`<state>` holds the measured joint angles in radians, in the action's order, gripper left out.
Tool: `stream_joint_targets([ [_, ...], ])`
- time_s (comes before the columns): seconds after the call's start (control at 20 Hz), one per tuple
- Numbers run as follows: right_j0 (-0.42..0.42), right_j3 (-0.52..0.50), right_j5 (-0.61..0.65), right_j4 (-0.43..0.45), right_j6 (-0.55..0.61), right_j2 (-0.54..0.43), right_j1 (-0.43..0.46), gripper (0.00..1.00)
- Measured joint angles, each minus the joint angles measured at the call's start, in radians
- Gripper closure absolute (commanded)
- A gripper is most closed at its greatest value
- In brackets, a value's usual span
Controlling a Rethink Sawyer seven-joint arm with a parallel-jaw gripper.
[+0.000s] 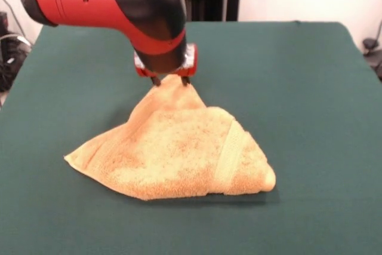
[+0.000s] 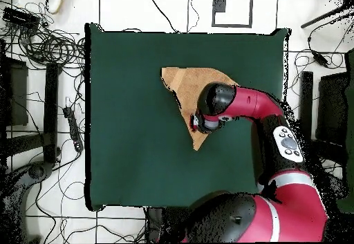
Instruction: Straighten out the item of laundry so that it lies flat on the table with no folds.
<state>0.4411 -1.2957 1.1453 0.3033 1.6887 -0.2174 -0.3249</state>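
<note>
In the front view we see the golden-orange terry towel [image 1: 179, 156] lying folded into a rough triangle near the middle of the dark green tabletop [image 1: 310, 88], its left corner flat on the cloth. 1 flat woven band runs down its right side. At the peak, the end effector [image 1: 170, 80] pinches the towel's raised corner between 2 narrow fingers. We can read no label or writing on anything.
</note>
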Motion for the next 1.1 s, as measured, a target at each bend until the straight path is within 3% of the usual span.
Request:
stream_joint_targets([
  [0.4, 0.037, -0.072, -0.021, 0.032, 0.000, 0.000, -0.012, 0.00],
  [0.7, 0.037, -0.068, 0.015, 0.044, 0.000, 0.000, -0.024, 0.00],
  [0.95, 0.033, -0.019, 0.155, 0.041, 0.000, -0.009, -0.044, 0.00],
  [1.1, 0.032, 0.049, 0.303, 0.034, 0.000, -0.033, -0.059, 0.00],
])
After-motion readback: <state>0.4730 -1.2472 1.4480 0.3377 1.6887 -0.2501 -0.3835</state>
